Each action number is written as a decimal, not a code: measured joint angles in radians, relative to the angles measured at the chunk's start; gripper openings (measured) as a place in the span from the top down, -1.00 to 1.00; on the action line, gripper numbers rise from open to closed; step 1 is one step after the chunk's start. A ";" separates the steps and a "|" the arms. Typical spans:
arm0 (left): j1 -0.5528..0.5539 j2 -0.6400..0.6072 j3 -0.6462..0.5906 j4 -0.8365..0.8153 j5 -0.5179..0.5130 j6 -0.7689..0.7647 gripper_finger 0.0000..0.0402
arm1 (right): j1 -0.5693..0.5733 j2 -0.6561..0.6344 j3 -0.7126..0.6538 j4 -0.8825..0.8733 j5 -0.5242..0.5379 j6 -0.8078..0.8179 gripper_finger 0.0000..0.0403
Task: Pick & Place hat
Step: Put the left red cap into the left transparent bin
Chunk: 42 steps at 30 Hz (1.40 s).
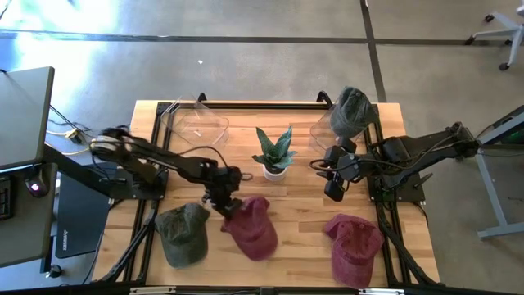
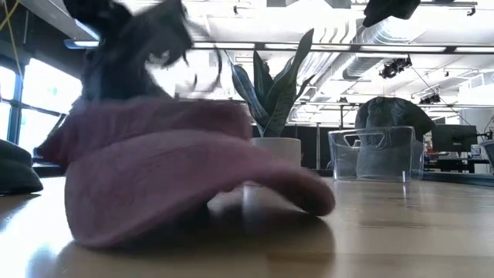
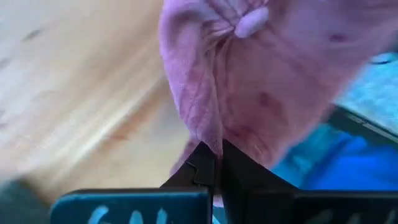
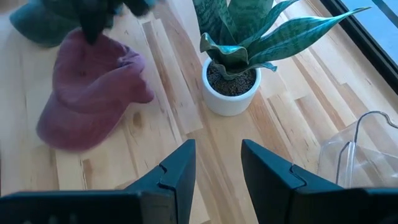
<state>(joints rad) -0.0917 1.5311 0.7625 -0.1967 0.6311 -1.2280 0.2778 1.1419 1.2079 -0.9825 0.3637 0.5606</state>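
A maroon cap (image 1: pixel 252 226) hangs over the table's near middle, brim toward the near edge; it fills the low view (image 2: pixel 177 177) and shows in the right wrist view (image 4: pixel 87 106). My left gripper (image 1: pixel 223 205) is shut on its crown at the cap's far left. A second maroon cap (image 1: pixel 356 246) lies at the near right, a green cap (image 1: pixel 184 233) at the near left. Another green cap (image 1: pixel 352 111) sits in the right clear bin. My right gripper (image 1: pixel 334 190) is open and empty, right of the plant. My left gripper pinches a fold of the maroon cap's crown cloth (image 3: pixel 214 140) between its two fingers, below the top button (image 3: pixel 250 23). The fingers come from above and the table's left. The cap's brim (image 2: pixel 293 189) is just off the table.
A potted snake plant (image 1: pixel 274 156) in a white pot stands mid-table. Two clear plastic bins stand at the far edge, the left bin (image 1: pixel 196 124) empty, the right bin (image 1: pixel 332 127) holding the green cap. Bare wood lies between the maroon caps.
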 joint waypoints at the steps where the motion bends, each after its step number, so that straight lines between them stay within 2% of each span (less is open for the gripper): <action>1: 0.000 -0.039 0.008 -0.018 -0.030 0.000 0.99 | 0.000 0.000 0.000 0.000 0.000 0.000 0.38; 4: 0.000 -0.166 0.068 -0.108 -0.147 0.008 0.99 | 0.000 0.000 0.000 0.000 0.003 -0.004 0.38; 8: -0.001 -0.319 0.216 -0.338 -0.374 0.120 1.00 | 0.000 0.000 0.000 0.000 0.007 -0.029 0.38; 10: -0.015 -0.347 0.318 -0.466 -0.514 0.251 1.00 | 0.000 0.000 0.000 0.003 0.008 -0.042 0.38; 13: -0.093 -0.350 0.459 -0.586 -0.767 0.514 1.00 | 0.000 0.000 0.000 0.004 0.023 -0.042 0.38; 14: -0.128 -0.346 0.486 -0.596 -0.824 0.601 1.00 | 0.000 0.000 0.000 0.004 0.027 -0.042 0.38; 16: -0.199 -0.310 0.506 -0.570 -0.871 0.734 1.00 | 0.000 0.000 0.000 0.005 0.027 -0.042 0.38; 19: -0.294 -0.231 0.474 -0.579 -0.871 0.778 1.00 | 0.000 0.000 0.000 0.005 0.020 -0.027 0.38; 25: -0.428 -0.027 0.346 -0.611 -0.843 0.663 0.98 | 0.000 0.000 0.000 0.009 0.019 -0.016 0.38; 28: -0.441 0.063 0.330 -0.637 -0.741 0.617 0.89 | -0.001 0.000 0.000 0.014 0.010 -0.018 0.38; 32: -0.437 0.076 0.334 -0.685 -0.650 0.593 0.66 | -0.003 0.000 0.000 0.016 0.008 -0.018 0.38; 36: -0.407 0.054 0.371 -0.776 -0.575 0.597 0.30 | -0.003 0.000 0.000 0.022 0.011 -0.019 0.38; 38: -0.388 0.031 0.400 -0.810 -0.493 0.613 0.12 | -0.003 0.000 0.000 0.023 0.011 -0.019 0.38; 40: -0.377 0.021 0.422 -0.792 -0.392 0.674 -0.04 | -0.003 0.000 0.000 0.023 0.011 -0.019 0.38; 42: -0.396 0.017 0.442 -0.729 -0.356 0.774 -0.11 | -0.003 0.000 0.000 0.023 0.012 -0.019 0.38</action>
<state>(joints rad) -0.4876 1.5477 1.2044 -0.9258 0.2752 -0.4541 0.2749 1.1423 1.2079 -0.9590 0.3756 0.5419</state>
